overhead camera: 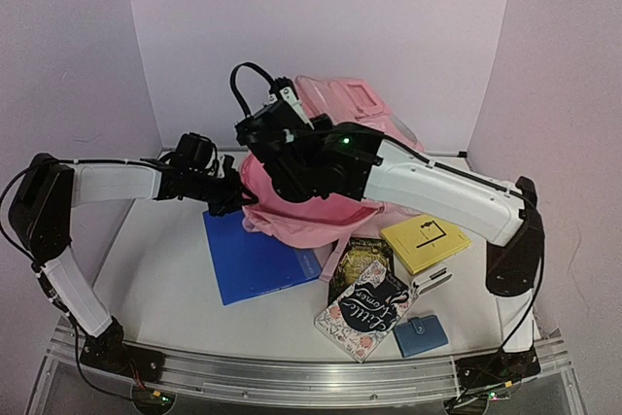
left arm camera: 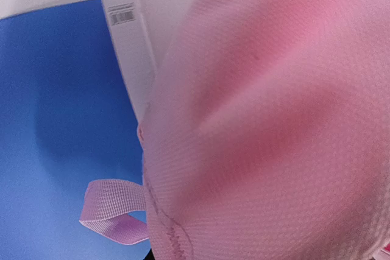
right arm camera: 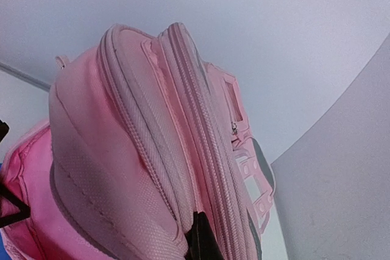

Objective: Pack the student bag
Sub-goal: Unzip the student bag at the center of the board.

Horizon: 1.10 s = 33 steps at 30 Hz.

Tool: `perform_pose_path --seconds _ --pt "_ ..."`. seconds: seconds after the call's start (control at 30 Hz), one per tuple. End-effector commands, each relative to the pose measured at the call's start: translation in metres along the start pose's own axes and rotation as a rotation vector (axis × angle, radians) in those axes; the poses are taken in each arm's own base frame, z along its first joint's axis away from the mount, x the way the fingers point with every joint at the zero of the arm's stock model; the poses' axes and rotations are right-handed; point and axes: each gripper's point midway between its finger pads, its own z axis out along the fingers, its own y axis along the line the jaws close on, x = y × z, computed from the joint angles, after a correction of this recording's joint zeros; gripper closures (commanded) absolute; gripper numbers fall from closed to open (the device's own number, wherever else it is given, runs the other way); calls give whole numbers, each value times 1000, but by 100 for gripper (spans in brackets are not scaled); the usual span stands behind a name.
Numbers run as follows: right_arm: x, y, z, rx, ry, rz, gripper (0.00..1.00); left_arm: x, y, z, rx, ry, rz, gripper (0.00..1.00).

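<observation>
The student bag [overhead camera: 326, 211], a large pink fabric backpack, stands at the middle back of the table, and its zips and pale trim [right arm camera: 183, 150] fill the right wrist view. My right gripper [overhead camera: 260, 143] reaches across from the right and is shut on a fold at the bag's top; one dark fingertip [right arm camera: 201, 242] shows pressed into the fabric. My left gripper [overhead camera: 231, 199] sits at the bag's lower left edge. Pink fabric [left arm camera: 274, 126] covers the left wrist view and hides the fingers, which seem shut on it. A pink strap loop [left arm camera: 113, 211] hangs beside it.
A blue folder [overhead camera: 255, 258] lies flat under the bag's left edge and also shows as the blue folder [left arm camera: 61, 120] in the left wrist view. A yellow book [overhead camera: 425, 240], a dark patterned book [overhead camera: 360, 261], a "Little Women" book [overhead camera: 367, 313] and a small blue wallet [overhead camera: 420, 334] lie front right.
</observation>
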Motion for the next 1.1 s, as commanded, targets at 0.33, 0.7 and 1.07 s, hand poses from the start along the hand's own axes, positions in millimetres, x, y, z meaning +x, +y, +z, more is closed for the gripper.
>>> perform_pose_path --seconds 0.33,0.7,1.07 --pt "10 -29 -26 -174 41 268 100 -23 -3 33 45 130 84 100" --pt "111 -1 46 -265 340 327 100 -37 29 59 -73 116 144 92" --pt "169 -15 95 -167 475 359 100 -36 38 11 -186 -83 151 20"
